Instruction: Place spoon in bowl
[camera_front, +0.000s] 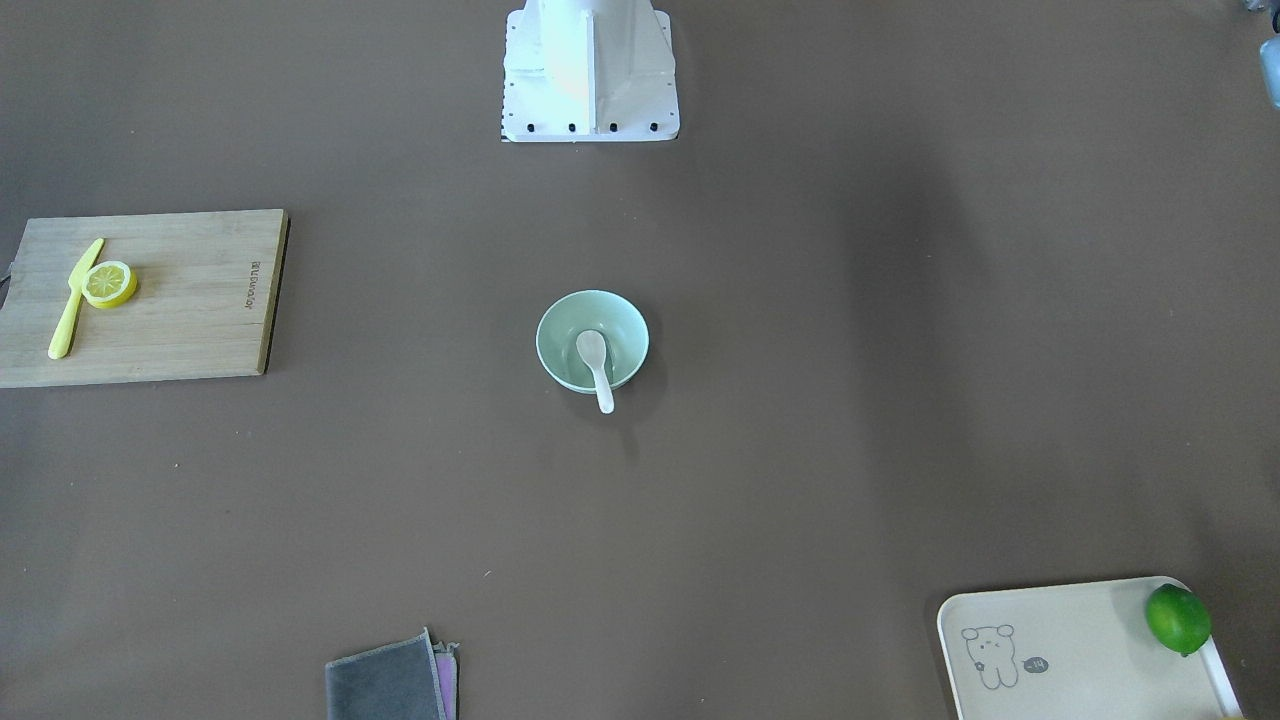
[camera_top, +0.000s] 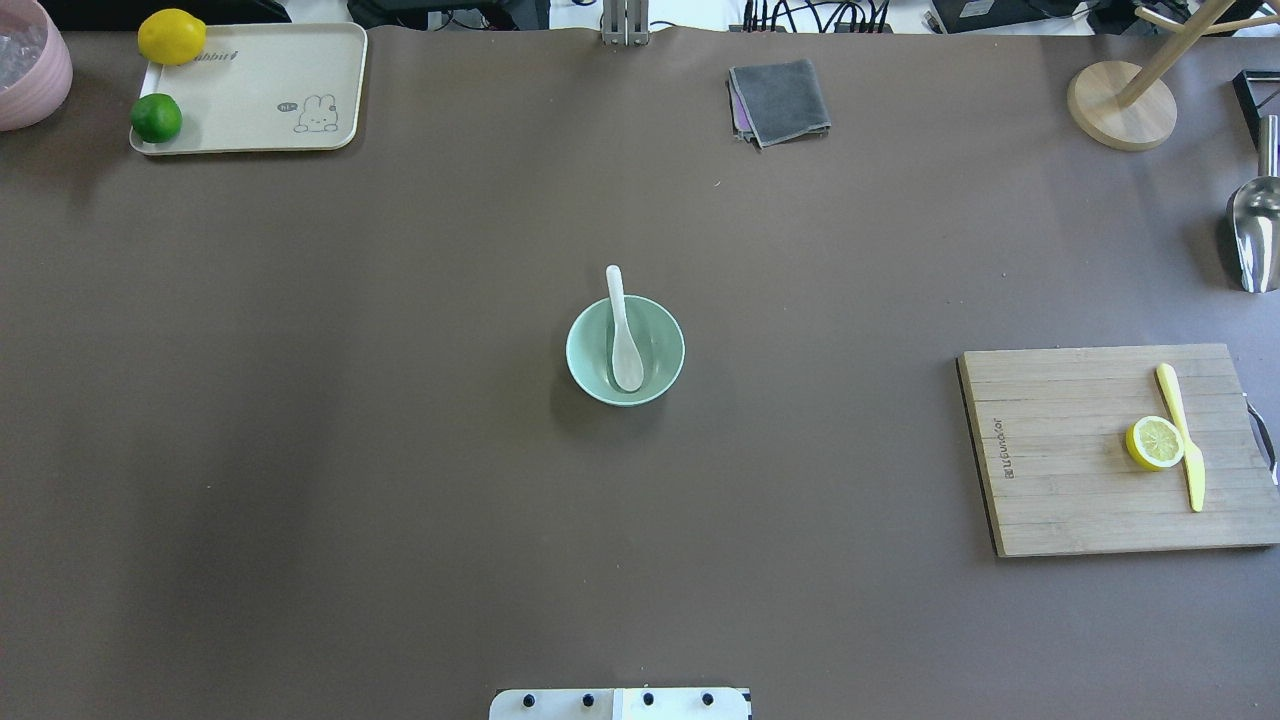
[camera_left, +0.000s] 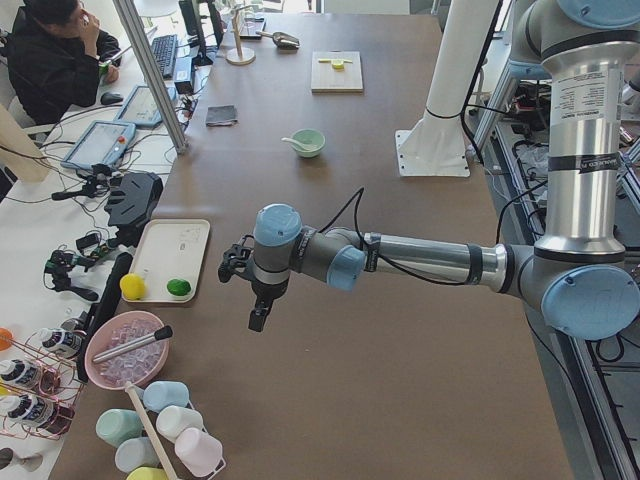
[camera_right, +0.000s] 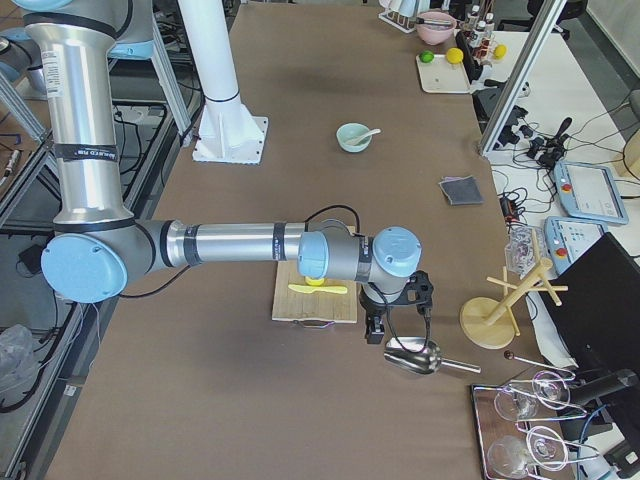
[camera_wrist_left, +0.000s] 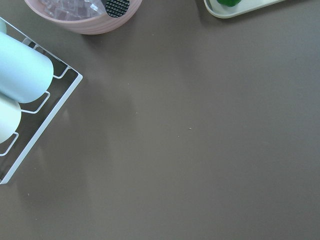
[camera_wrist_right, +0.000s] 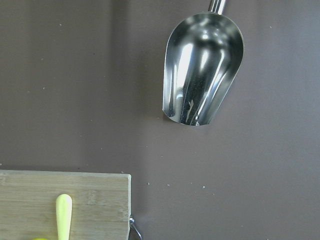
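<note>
The pale mint-green bowl (camera_front: 560, 322) stands at the table's middle, also in the overhead view (camera_top: 583, 372). The white spoon (camera_front: 598, 365) lies in it, scoop on the bowl's bottom, handle leaning over the rim on the side away from the robot (camera_top: 622, 330). Both arms are far from it. The left gripper (camera_left: 258, 318) hangs over the table's left end near the tray. The right gripper (camera_right: 374, 330) hangs over the right end by the metal scoop. Each shows in a side view, and both are wide open.
A wooden cutting board (camera_top: 1060, 480) holds a lemon slice (camera_top: 1154, 443) and a yellow knife (camera_top: 1182, 435). A cream tray (camera_top: 260, 100) holds a lime and a lemon. A grey cloth (camera_top: 780, 100), a metal scoop (camera_wrist_right: 202, 67), a wooden stand (camera_top: 1120, 105) and a pink bowl (camera_wrist_left: 85, 20) stand at the edges.
</note>
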